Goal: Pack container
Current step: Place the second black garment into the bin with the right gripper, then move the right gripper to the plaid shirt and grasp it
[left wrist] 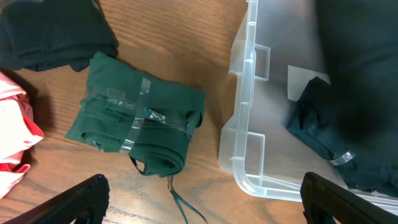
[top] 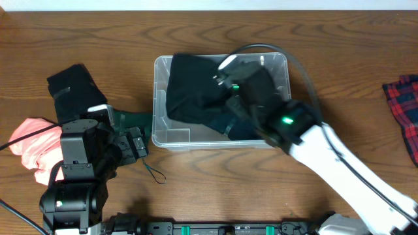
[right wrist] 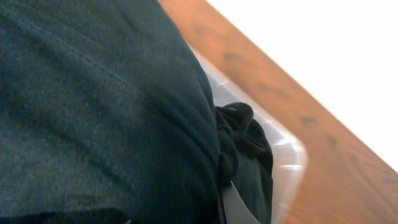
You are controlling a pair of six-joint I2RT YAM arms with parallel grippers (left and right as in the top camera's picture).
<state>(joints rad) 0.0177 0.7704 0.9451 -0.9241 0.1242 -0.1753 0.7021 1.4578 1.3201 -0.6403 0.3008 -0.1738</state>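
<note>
The clear plastic container stands at the table's middle with a large black garment over it. My right gripper is closed on that garment, up above the container. In the right wrist view the garment fills the frame and hides the fingers, with the container's corner beyond. My left gripper is open and empty, just left of the container's near-left corner. It hovers above the wood beside a taped, folded green cloth. The container's white label shows through its base.
A black cloth and a pink cloth lie at the far left, behind my left arm. A red and blue plaid cloth lies at the right edge. A thin green string trails from the green cloth.
</note>
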